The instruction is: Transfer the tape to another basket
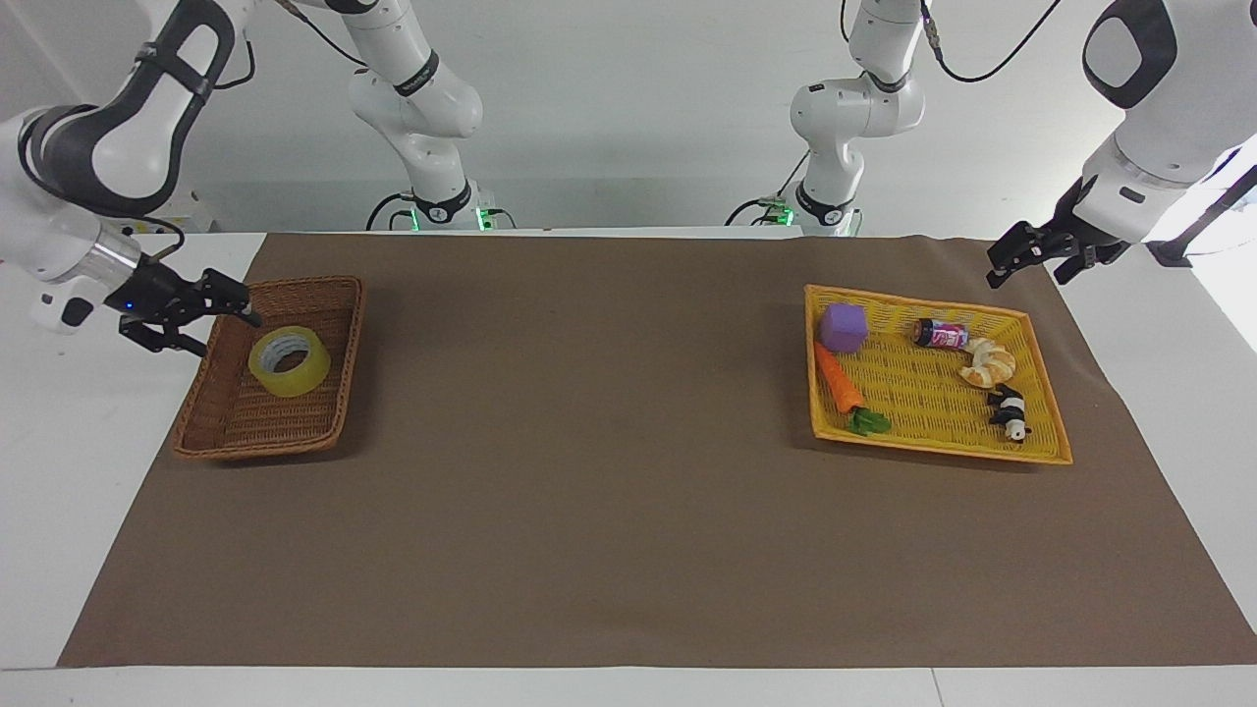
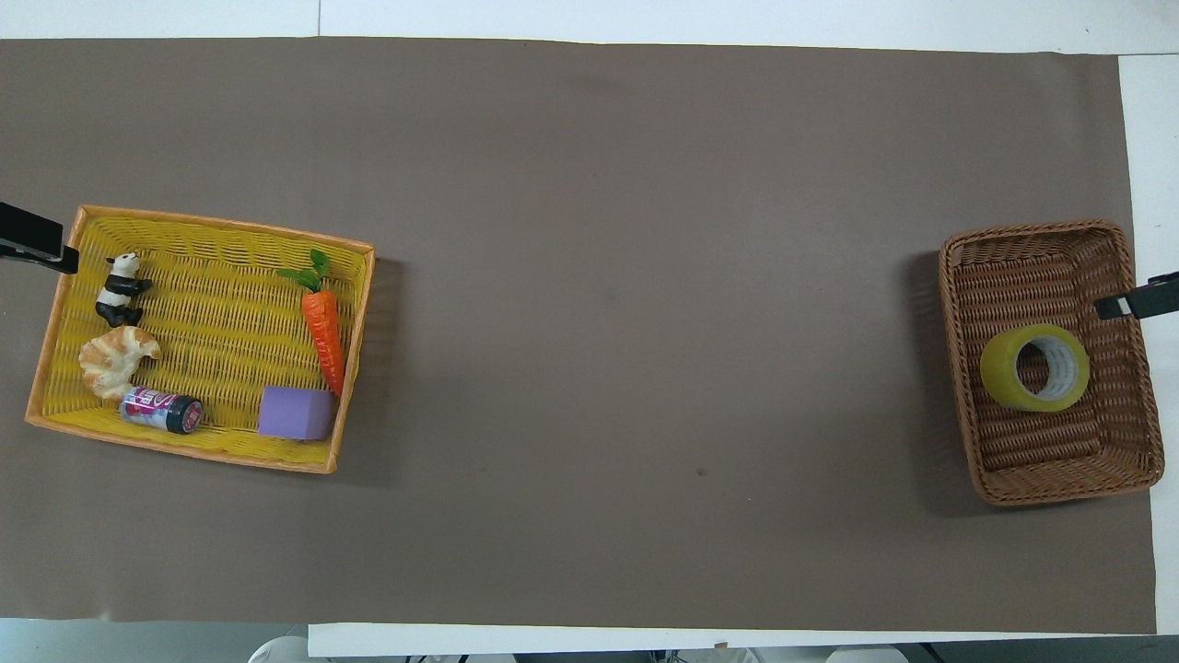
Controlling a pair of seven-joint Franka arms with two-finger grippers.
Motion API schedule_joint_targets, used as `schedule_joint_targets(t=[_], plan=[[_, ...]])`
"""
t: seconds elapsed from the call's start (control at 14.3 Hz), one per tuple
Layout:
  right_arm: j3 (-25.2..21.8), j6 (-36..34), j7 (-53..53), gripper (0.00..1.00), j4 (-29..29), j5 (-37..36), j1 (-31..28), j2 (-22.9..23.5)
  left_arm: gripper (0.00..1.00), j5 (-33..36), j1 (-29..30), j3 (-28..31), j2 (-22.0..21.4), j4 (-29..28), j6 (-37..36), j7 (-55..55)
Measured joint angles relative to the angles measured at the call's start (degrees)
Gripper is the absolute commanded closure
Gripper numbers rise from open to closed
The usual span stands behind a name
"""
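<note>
The yellow tape roll [image 1: 269, 369] lies tilted inside the dark-brown wicker basket [image 1: 257, 449] at the right arm's end of the table; it also shows in the overhead view [image 2: 1000, 370], in the basket [image 2: 1032, 229]. My right gripper [image 1: 230, 335] is open and empty. It hovers over the basket's outer rim, apart from the tape; one finger [image 2: 1137, 302] shows in the overhead view. My left gripper [image 1: 1026, 277] is open and empty, raised by the yellow basket's outer end.
The yellow-orange tray basket [image 1: 933, 450] at the left arm's end holds a purple cube [image 1: 844, 327], a carrot [image 1: 838, 378], a small can [image 1: 940, 334], a croissant [image 1: 988, 363] and a panda figure [image 1: 1010, 411]. A brown mat [image 1: 589, 442] covers the table.
</note>
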Motion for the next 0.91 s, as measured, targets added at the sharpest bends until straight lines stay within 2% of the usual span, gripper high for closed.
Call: schedule_joint_targets(t=[0.21, 0.35, 0.91], plan=[[0.34, -2.26, 16.08, 0.0, 2.04, -8.21, 6.53, -3.79, 0.0, 0.02, -0.81, 0.03, 0.0, -0.41, -0.07, -0.04], [0.41, -5.83, 22.41, 0.0, 3.32, -9.93, 8.43, -6.05, 0.0, 0.02, -0.69, 0.58, 0.0, -0.64, -0.26, -0.04], [1.7, -10.04, 28.77, 0.0, 6.75, -10.22, 9.53, -7.03, 0.0, 0.03, -0.61, 0.78, 0.0, -0.65, -0.4, -0.04]])
